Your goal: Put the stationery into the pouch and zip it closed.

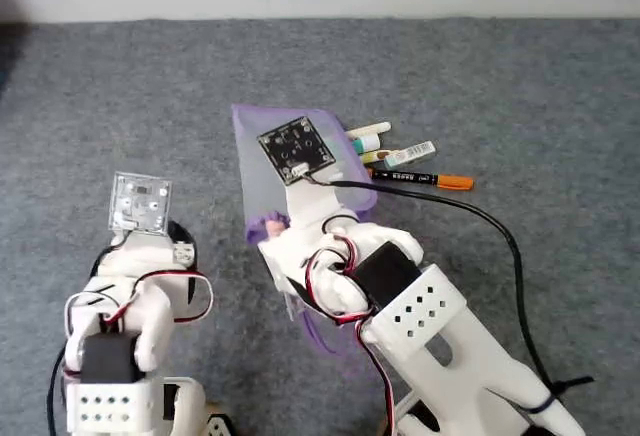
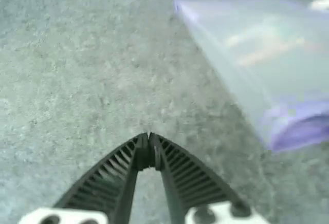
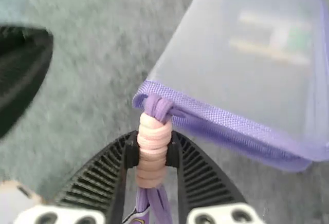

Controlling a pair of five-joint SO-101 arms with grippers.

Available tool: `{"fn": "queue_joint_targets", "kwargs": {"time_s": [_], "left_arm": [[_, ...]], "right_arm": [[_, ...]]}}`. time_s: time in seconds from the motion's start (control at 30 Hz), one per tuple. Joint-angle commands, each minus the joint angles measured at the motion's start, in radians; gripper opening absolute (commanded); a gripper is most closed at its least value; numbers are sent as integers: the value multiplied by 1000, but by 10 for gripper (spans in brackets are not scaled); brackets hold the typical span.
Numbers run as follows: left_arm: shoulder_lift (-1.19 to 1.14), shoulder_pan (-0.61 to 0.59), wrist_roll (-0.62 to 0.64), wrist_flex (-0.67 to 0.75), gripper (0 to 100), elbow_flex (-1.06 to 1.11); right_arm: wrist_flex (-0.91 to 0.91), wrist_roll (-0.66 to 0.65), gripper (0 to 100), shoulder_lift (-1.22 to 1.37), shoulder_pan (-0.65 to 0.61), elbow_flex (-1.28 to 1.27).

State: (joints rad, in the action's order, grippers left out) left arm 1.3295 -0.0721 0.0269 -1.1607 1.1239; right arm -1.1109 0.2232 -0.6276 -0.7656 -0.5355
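A translucent purple pouch (image 1: 262,171) lies on the grey carpet in the middle. Several pens and markers (image 1: 405,156), one black with an orange cap (image 1: 452,183), stick out past its right edge. Blurred pen shapes show through the pouch wall (image 3: 267,39); whether they are inside or under it I cannot tell. My right gripper (image 3: 152,154) is shut on the pink cord pull (image 3: 152,142) knotted to the purple zip tab at the pouch's near corner (image 1: 272,224). My left gripper (image 2: 149,142) is shut with nothing in it, over bare carpet left of the pouch (image 2: 257,54).
Grey carpet (image 1: 520,86) covers the whole table up to a pale wall at the back. The right arm's black cable (image 1: 470,211) curves across the carpet near the pens. The left arm (image 1: 130,286) sits at the front left.
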Motion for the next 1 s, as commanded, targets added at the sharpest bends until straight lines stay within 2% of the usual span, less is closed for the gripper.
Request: {"fn": "queue_joint_targets", "kwargs": {"time_s": [0.0,0.1,0.33,0.5,0.8,0.97], "left_arm": [[12,17,86,-31,119,-79],[12,29,143,-35,209,-79],[11,146,155,3,164,-74],[11,149,155,104,159,-30],[11,227,157,107,159,-25],[6,229,155,152,159,7]], "right_arm": [[82,-9,8,-33,-2,5],[117,-9,8,-31,-2,5],[114,-9,8,-35,-2,6],[114,-9,8,-36,-2,6],[114,-9,8,-38,-2,8],[114,-9,8,-35,-2,8]]}}
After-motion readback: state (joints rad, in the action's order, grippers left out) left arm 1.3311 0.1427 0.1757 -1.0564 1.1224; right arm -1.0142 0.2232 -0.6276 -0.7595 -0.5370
